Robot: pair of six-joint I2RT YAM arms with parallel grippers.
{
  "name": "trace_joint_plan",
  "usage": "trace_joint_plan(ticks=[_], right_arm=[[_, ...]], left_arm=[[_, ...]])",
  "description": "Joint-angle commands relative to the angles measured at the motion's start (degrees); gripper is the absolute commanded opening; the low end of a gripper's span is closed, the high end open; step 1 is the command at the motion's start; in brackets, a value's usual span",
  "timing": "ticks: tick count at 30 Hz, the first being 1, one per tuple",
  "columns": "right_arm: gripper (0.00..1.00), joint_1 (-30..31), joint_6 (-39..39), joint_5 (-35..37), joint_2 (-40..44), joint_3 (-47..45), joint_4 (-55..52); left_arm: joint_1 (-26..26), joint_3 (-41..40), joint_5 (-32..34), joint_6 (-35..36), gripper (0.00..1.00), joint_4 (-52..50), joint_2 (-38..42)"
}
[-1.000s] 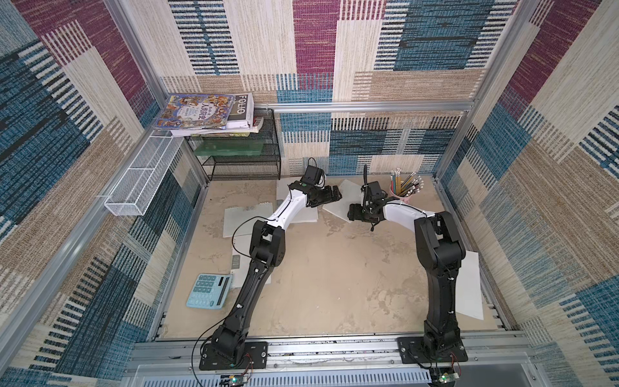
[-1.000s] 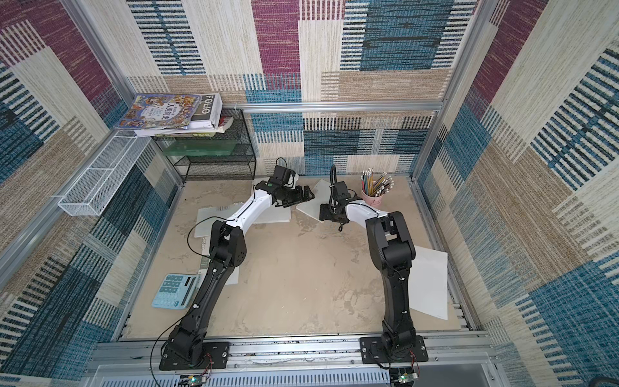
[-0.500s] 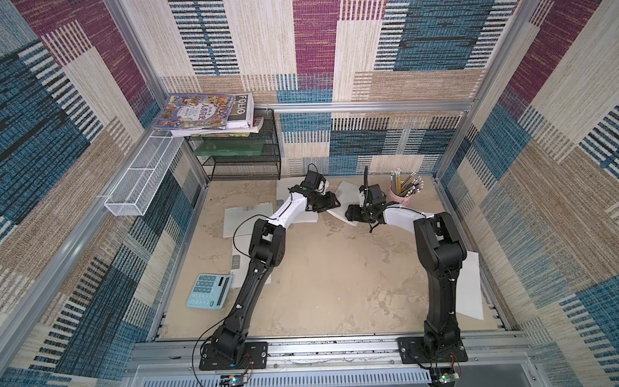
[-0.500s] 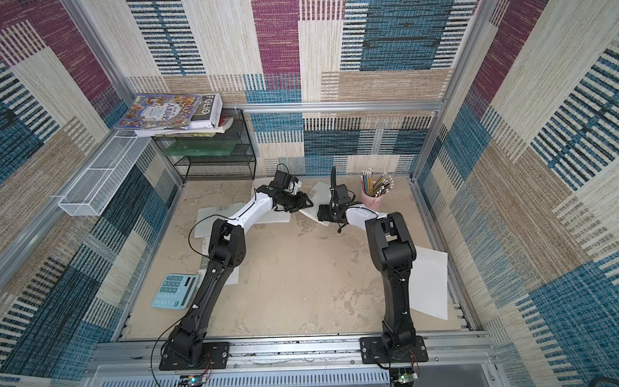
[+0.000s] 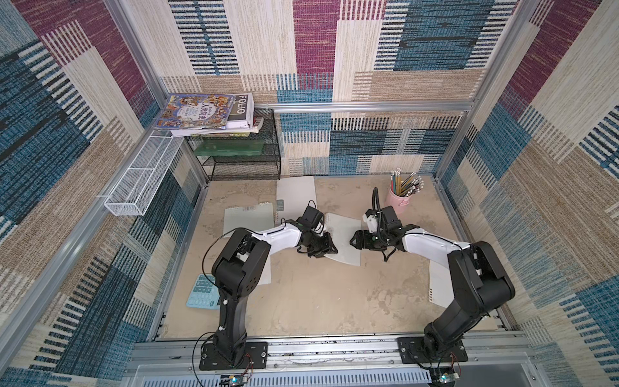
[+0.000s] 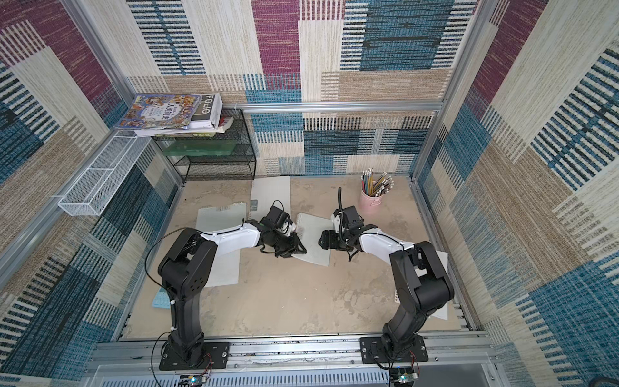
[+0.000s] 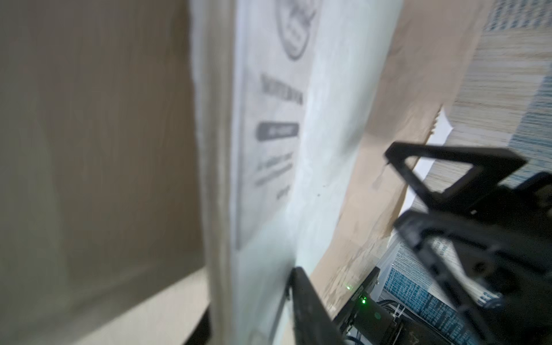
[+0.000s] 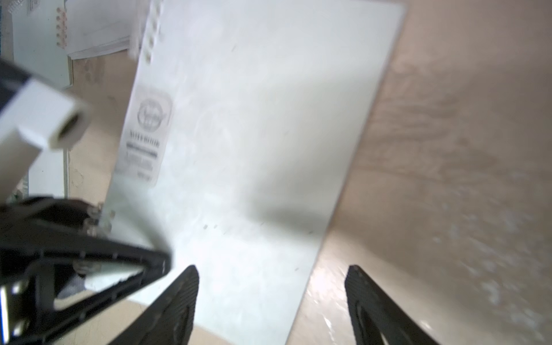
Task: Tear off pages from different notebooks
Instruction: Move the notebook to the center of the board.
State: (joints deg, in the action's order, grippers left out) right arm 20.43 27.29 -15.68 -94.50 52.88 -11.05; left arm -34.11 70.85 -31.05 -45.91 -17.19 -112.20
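Four eyes on my bench: two high, two on my wrists.
Both top views hang high over my bases, side by side, facing down and forward across the whole table (image 5: 318,301) to the back wall (image 5: 318,83); they share nearly everything, my left gripper (image 5: 328,249) and right gripper (image 5: 352,242) included. My left wrist camera skims very close along the middle notebook (image 7: 322,149). My right wrist camera looks past its fingertips (image 8: 367,301) onto that same cover, also from close by.
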Motion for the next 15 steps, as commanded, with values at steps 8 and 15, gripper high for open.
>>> trace_joint_plan(ticks=[8, 15], right_arm=[[0.77, -2.29, -0.26, -7.93, -1.65, -1.78, -1.61], [0.67, -0.87, -0.49, -7.06, -2.88, -0.44, -1.17]], left_arm=[[-3.68, -4.06, 5.02, -6.36, 0.99, -4.79, 7.81], [-1.66, -3.16, 6.75, -5.07, 0.99, -5.08, 5.65]])
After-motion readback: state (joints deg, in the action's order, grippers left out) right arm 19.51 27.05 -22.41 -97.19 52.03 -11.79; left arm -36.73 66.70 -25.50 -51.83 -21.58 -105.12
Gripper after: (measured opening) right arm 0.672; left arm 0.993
